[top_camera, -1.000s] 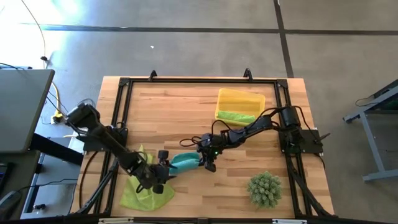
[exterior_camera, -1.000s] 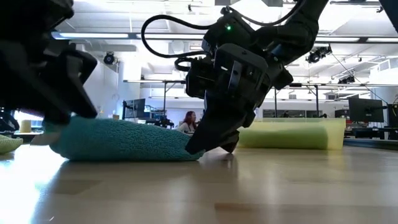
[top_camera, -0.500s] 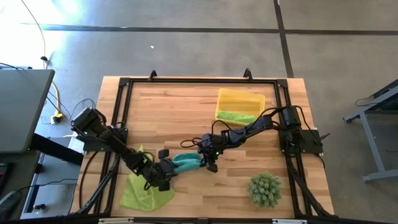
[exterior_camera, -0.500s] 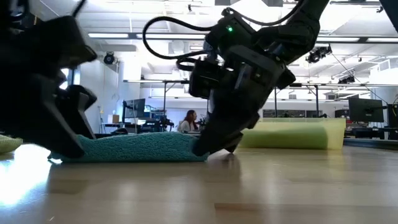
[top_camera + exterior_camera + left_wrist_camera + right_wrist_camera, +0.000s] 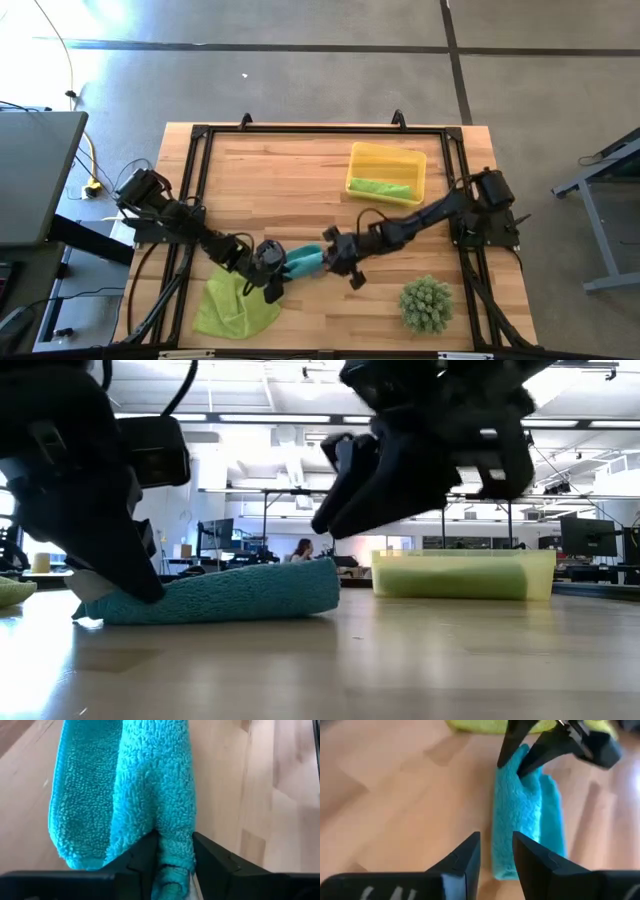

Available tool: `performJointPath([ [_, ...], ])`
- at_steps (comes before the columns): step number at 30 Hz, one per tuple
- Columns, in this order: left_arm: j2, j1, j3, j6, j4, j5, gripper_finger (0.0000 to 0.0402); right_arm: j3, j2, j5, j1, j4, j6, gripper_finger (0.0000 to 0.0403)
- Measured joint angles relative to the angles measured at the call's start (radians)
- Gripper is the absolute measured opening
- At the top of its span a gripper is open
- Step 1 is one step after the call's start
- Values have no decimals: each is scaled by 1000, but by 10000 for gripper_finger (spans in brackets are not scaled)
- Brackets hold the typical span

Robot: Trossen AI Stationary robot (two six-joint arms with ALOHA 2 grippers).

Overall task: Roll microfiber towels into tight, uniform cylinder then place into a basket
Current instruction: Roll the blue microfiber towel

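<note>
A teal microfiber towel [image 5: 305, 262], loosely rolled, lies on the wood table near its front middle. My left gripper [image 5: 175, 836] is shut on the roll's left end, also visible in the low view [image 5: 115, 585]. My right gripper [image 5: 496, 837] hangs open just above and beyond the roll's right end [image 5: 325, 585], touching nothing. A lime-green towel [image 5: 380, 187] lies in the yellow basket [image 5: 386, 160] at the far right. Another lime-green towel [image 5: 235, 310] lies crumpled at the front left. My left gripper pinches the teal roll's left end [image 5: 175, 865] between its two fingers, with several layers bunched in the gap. The fingers slant down from the table's left and point along the roll. The roll lies on the table and stretches away toward the right.
A spiky green ball-shaped plant [image 5: 425, 303] stands at the front right, close to my right arm. A black metal frame [image 5: 200, 135] runs around the table's edges. Bare wood stretches between the teal roll and the basket.
My right gripper has let go of the roll's right end, opened, rolled about its wrist and risen clear, drawing back toward the right. My left gripper has rolled about its wrist, moved down and closed on the roll's left end. The roll stays on the table.
</note>
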Motion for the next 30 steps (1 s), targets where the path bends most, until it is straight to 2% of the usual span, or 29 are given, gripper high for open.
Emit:
performJointPath([
  [3,3,20,-1,-1,23,38,95,0,26,167,44,33,-81,106],
  [5,3,33,-2,-2,25,56,86,0,35,223,60,42,-79,106],
  [8,3,46,-2,-4,27,65,78,1,39,219,69,49,-49,114],
  [15,3,83,-3,-27,39,110,74,3,47,198,78,67,56,184],
  [18,4,93,-4,-27,52,128,74,3,77,194,71,94,47,195],
  [25,5,93,-4,-27,58,118,74,3,147,236,61,125,-64,164],
  [30,6,94,-4,-27,63,118,74,5,171,232,46,122,30,120],
])
